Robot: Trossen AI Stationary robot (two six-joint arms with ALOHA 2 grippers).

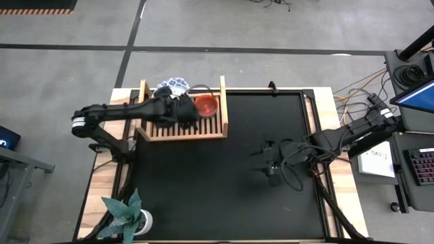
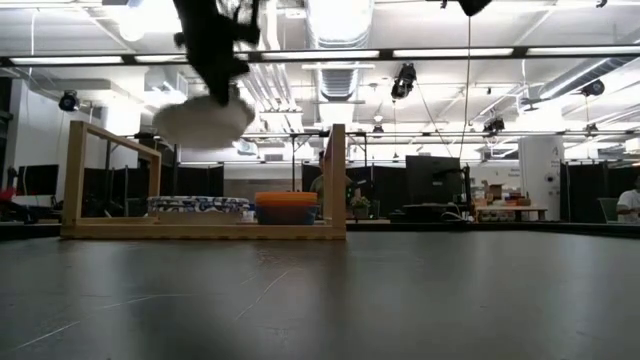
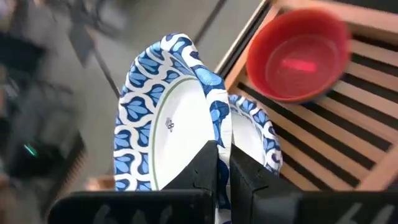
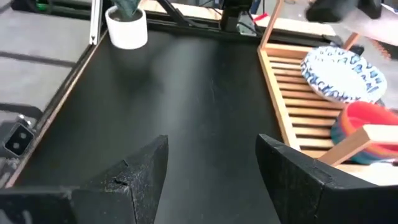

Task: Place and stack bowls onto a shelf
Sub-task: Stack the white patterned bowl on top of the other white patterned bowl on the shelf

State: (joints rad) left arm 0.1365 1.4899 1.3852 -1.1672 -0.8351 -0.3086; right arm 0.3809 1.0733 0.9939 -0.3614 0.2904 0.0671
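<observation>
Hovering over the shelf [image 1: 182, 130], the left gripper [image 3: 222, 163] pinches a white blue-rimmed bowl [image 3: 163, 124] by its edge, fingers pressed onto the rim. The bowl hangs tilted, mouth facing sideways, above the patterned bowls [image 2: 198, 204] already stacked at roughly nine o'clock from the red bowl [image 1: 206, 105]. Best to level it, centre it over that stack, then lower gently. The right gripper [image 4: 211, 163] waits spread over the mat [image 1: 224, 196].

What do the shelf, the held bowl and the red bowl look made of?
Shelf: pale unfinished wood, going by the grain and slats. The patterned bowl held by the left gripper: thin, matte, printed rim, probably paper or light plastic. Red bowl: smooth with a soft sheen, likely plastic.
</observation>
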